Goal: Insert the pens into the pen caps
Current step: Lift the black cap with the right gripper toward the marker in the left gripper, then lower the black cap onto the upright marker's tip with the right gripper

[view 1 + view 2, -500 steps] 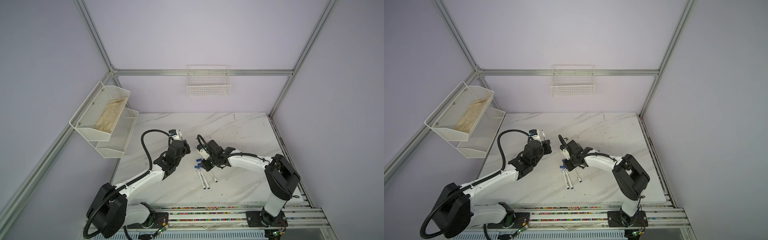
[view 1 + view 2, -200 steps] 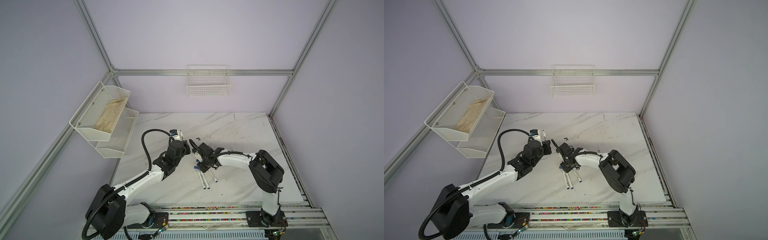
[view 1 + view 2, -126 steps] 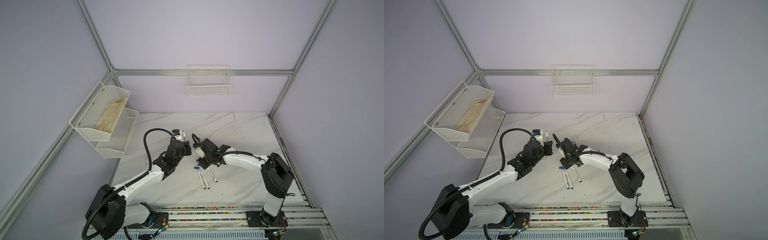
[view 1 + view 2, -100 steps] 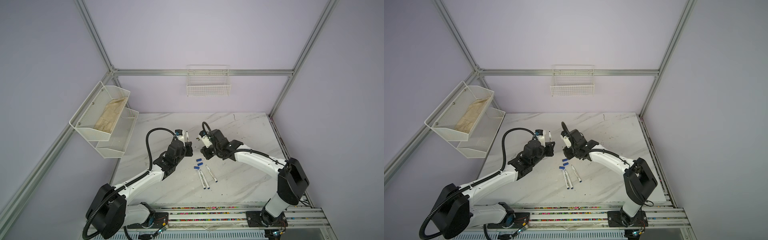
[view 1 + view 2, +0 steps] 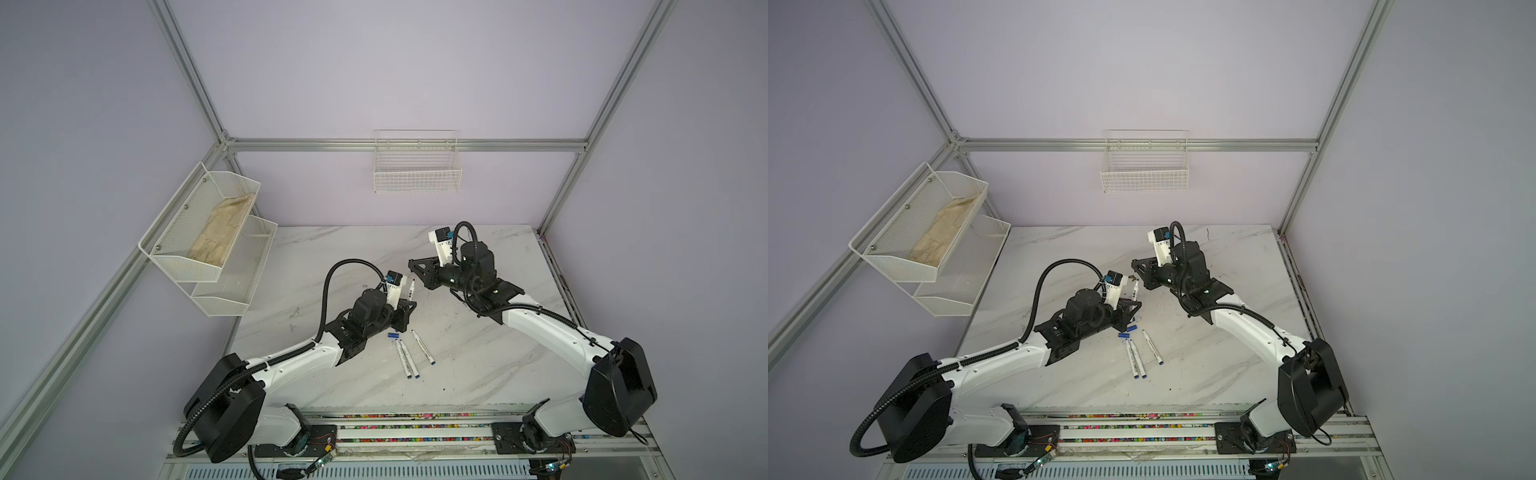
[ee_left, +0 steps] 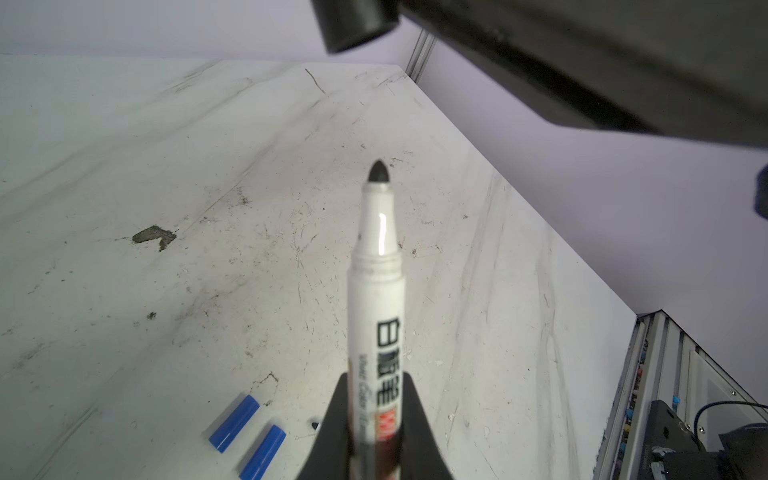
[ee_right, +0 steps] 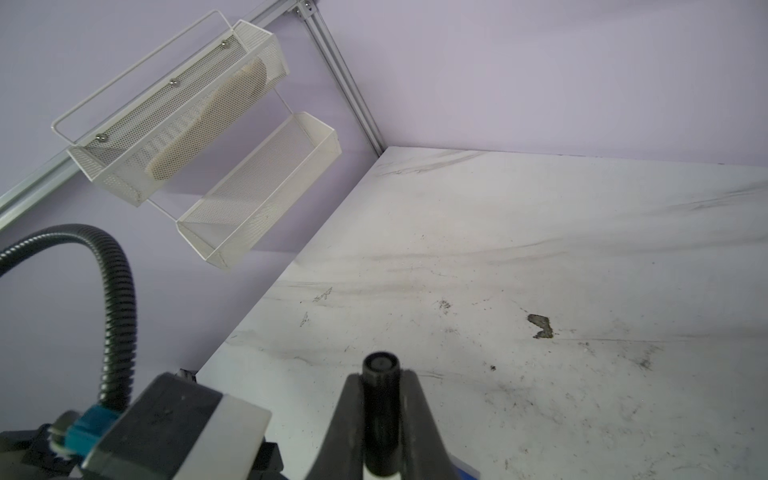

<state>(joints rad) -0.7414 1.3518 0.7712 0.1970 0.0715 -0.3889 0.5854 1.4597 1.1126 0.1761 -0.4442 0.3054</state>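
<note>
Left wrist view showed the left gripper (image 6: 376,380) closed narrowly on the lower barrel of the black-tipped pen (image 6: 376,291). The pen's white barrel carried dark lettering, and its bare nib pointed away from the camera, above the marble table (image 6: 124,166). Two blue caps (image 6: 234,423) lay side by side on the table near that gripper, close together but not touching. Beyond the nib and clear of it, the black cap (image 6: 353,20) showed as a blurred dark cylinder on the right arm.

Seen from the right wrist, the right gripper (image 7: 380,376) was pinched tight on that black cap, whose round end poked out past the fingertips (image 7: 353,386). A dark chip (image 7: 540,326) marked the table further off.

In both top views the two grippers faced each other near the middle of the frame, the right one just above and to the right of the left. The held pen stood tilted up out of the left jaws, and its tip was near the right gripper with a gap between them. Just below centre, three pens (image 5: 409,359) lay on the table slanting toward the lower right, blue ends lowest. Two were parallel and almost touching, and the third lay slightly apart to their right. The blue caps sat just above the left pair, beside the left gripper.
</note>
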